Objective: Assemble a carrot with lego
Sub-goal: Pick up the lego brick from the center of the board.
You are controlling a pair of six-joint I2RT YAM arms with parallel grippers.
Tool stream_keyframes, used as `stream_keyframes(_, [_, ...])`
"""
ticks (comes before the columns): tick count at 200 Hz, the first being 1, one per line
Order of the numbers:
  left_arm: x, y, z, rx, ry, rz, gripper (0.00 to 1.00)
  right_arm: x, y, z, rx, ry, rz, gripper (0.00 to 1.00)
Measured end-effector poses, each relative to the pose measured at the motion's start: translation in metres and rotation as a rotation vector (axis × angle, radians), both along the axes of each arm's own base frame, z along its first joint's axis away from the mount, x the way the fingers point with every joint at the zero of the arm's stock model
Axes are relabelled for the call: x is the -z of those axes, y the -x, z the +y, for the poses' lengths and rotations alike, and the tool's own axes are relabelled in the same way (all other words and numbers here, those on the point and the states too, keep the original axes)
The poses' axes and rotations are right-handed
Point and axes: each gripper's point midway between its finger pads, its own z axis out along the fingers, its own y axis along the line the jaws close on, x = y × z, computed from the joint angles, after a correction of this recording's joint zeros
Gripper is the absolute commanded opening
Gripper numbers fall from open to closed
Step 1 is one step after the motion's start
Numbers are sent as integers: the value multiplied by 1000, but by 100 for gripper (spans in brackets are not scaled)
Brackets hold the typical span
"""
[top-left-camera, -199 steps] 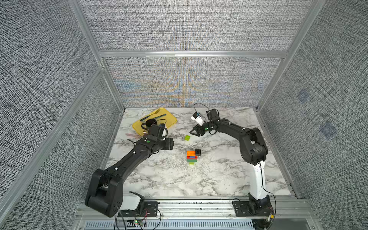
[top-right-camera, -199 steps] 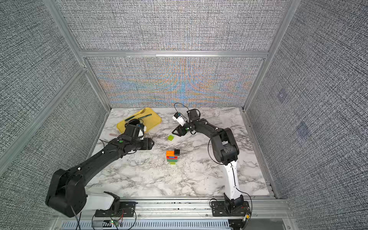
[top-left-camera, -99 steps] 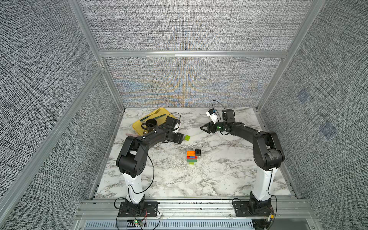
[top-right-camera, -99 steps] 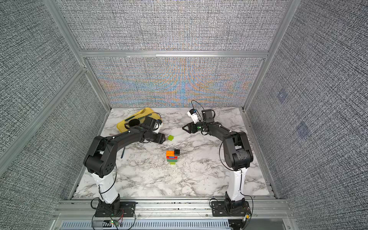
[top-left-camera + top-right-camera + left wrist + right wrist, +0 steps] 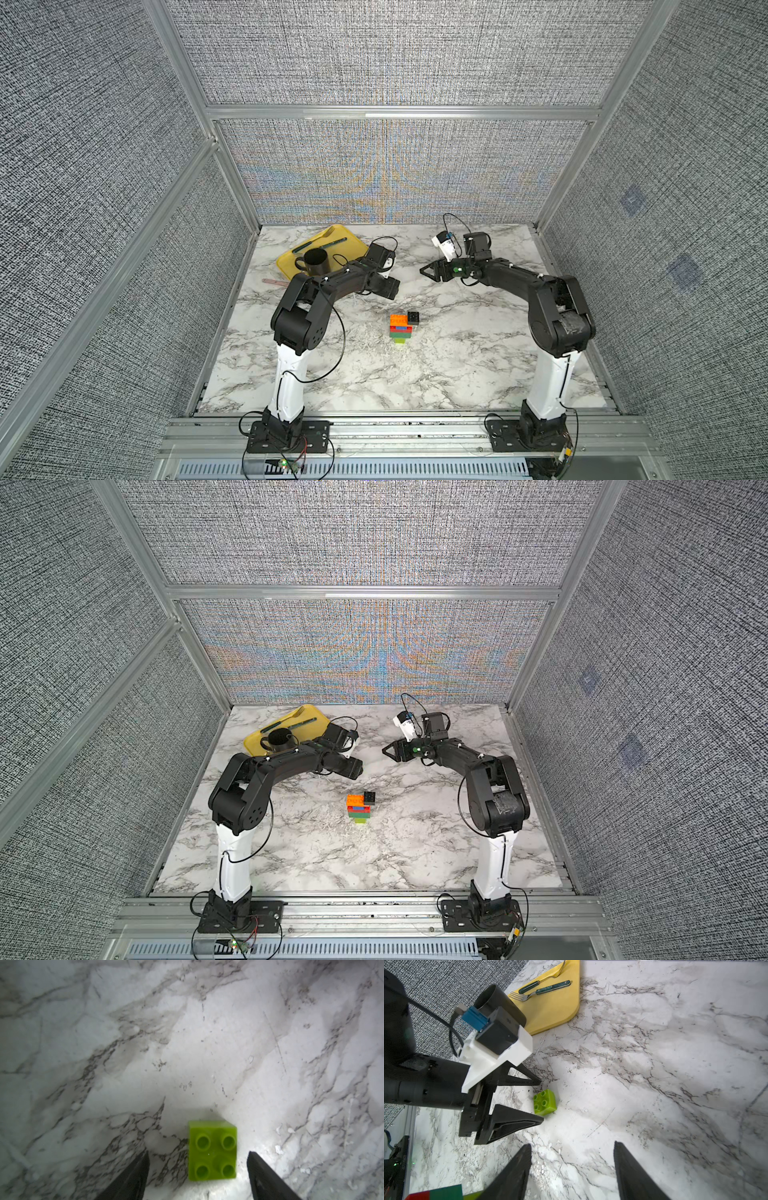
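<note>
The left gripper [image 5: 197, 1152] is spread, its 2 fingers straddling 1 loose lime brick [image 5: 212, 1152] without touching it. The brick sits studs-up on the table [image 5: 457, 353], and in the left wrist view it is off-centre, much nearer 1 finger than the other. In both top views the gripper hides it. This all sits back and to the left of the carrot [image 5: 401, 330], near it but clearly apart.

The right gripper [image 5: 572, 1144] is also spread and empty, hovering back and to the right of the carrot, pointed toward the lime brick.

The carrot itself is a joined stack of orange, blue, red, green and lime layers, with a black brick [image 5: 413, 318] touching its orange end. Further back-left of it lies a yellow tray [image 5: 353, 249] with a mug [image 5: 316, 262] and cutlery, no part of this job.

The step in hand looks like picking up the lime brick, probably 1 of the last pieces to add. The next move calls for closing squarely on its flat sides. Because the brick is off-centre, 1 finger should reach it first and may slide or twist it, so centring beforehand would help. After that comes a lift, a carry to the carrot, studs lined up, and a firm press, likely with the right gripper bracing the stack.
</note>
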Motion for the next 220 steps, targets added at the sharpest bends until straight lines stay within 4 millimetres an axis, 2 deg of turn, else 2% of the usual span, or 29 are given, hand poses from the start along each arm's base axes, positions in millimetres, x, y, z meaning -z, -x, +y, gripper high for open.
stream_keyframes(44, [3, -6, -1, -5, 3, -29, 52, 4, 2, -2, 9, 12, 11, 64])
stream_keyframes(80, [4, 2, 7, -9, -11, -51, 40, 4, 2, -3, 12, 15, 13, 64])
stream_keyframes(121, [5, 47, 47, -50, -60, -38, 41, 2, 5, -3, 15, 16, 15, 65])
stream_keyframes(137, [6, 57, 54, -64, -43, -67, 43, 3, 7, -1, 13, 15, 15, 64])
stream_keyframes(174, [7, 60, 53, -69, 11, -146, 52, 6, 10, 1, 6, 15, 17, 64])
stream_keyframes(202, [7, 58, 53, -69, 32, -190, 52, 11, 14, 1, 3, 17, 32, 64])
stream_keyframes(220, [8, 57, 53, -72, 38, -215, 48, 13, 16, 1, 1, 16, 37, 64])
